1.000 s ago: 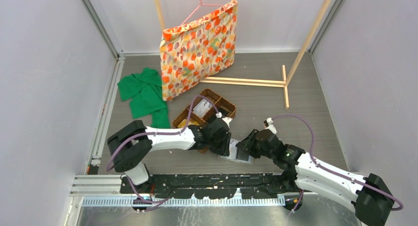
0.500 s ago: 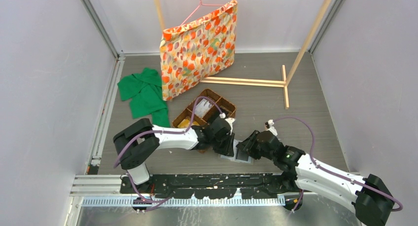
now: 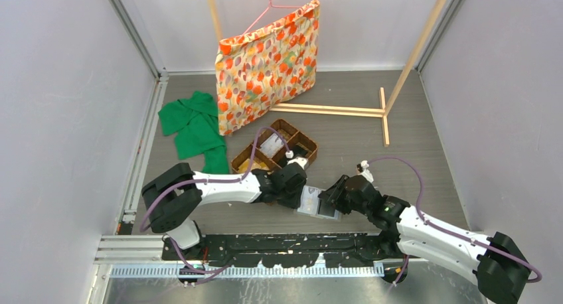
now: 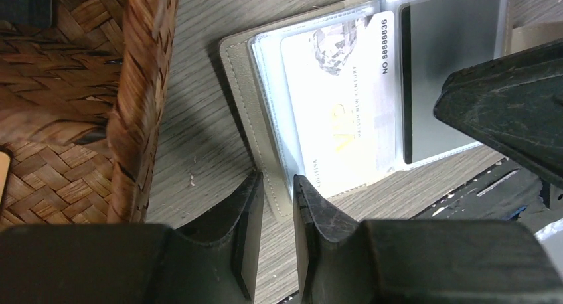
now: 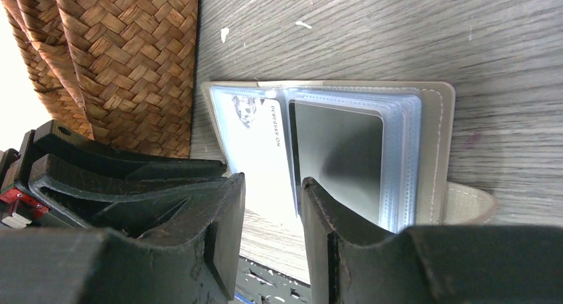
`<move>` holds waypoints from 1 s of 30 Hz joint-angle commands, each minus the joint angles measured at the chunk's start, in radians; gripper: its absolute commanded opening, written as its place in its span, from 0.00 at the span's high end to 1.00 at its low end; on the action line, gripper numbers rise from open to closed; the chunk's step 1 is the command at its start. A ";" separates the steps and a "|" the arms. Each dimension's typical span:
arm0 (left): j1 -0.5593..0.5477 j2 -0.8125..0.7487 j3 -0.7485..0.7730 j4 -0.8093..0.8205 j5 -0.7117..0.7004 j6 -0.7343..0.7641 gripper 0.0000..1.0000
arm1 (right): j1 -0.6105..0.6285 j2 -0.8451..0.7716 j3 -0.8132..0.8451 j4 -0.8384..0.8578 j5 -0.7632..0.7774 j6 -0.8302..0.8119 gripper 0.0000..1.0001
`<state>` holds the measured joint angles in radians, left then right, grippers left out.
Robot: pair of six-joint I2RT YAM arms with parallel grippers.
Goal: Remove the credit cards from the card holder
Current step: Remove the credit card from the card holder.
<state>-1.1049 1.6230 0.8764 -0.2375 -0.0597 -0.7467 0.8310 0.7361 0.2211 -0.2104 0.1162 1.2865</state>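
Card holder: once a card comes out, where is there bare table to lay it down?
Bare table lies right of the wicker basket and card holder, up to the wooden frame. Around the holder it is crowded: basket just behind, left gripper and right gripper on either side.

Card holder (image 4: 242,98) cut off (top edge); basket (image 4: 143,85) too.

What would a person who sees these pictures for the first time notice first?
The bright orange flowered bag hanging at the far side draws the eye first, with a green cloth lying left of it. Near the front, the open card holder lies flat beside a brown basket, a pale card showing inside.
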 commanded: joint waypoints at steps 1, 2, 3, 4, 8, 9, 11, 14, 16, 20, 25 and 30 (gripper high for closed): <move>0.004 0.005 0.006 -0.021 -0.053 0.021 0.75 | -0.001 -0.004 0.047 0.005 0.045 -0.009 0.58; 0.004 0.009 0.005 -0.012 -0.048 0.026 0.75 | -0.001 -0.008 0.048 -0.002 0.049 -0.010 0.58; 0.004 0.011 0.002 -0.004 -0.042 0.028 0.75 | -0.002 -0.013 0.049 -0.011 0.053 -0.010 0.58; 0.004 0.017 0.002 0.006 -0.037 0.034 0.75 | -0.001 -0.019 0.050 -0.020 0.057 -0.008 0.58; 0.005 0.041 0.008 0.033 -0.006 0.064 0.75 | -0.003 -0.075 0.057 -0.089 0.084 -0.007 0.58; 0.005 0.047 0.015 0.036 -0.004 0.077 0.75 | -0.004 -0.095 0.062 -0.125 0.097 -0.007 0.58; 0.007 0.057 0.029 0.040 0.017 0.107 0.75 | -0.006 -0.144 0.071 -0.203 0.124 -0.003 0.58; 0.007 0.070 0.059 0.057 0.116 0.146 0.75 | -0.007 -0.224 0.090 -0.347 0.180 0.011 0.58; 0.005 0.087 0.077 0.075 0.184 0.155 0.76 | -0.009 -0.279 0.106 -0.423 0.205 0.015 0.58; -0.006 0.122 0.099 0.115 0.276 0.139 0.76 | -0.010 -0.364 0.137 -0.518 0.230 0.015 0.57; -0.009 0.095 0.117 0.118 0.303 0.121 0.76 | -0.009 -0.327 0.131 -0.473 0.185 -0.004 0.57; -0.009 0.014 0.128 0.067 0.219 0.125 0.76 | -0.009 -0.262 0.119 -0.370 0.147 -0.034 0.57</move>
<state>-1.1091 1.7313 0.9634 -0.1574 0.1944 -0.6243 0.8215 0.4393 0.3260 -0.6712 0.2798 1.2835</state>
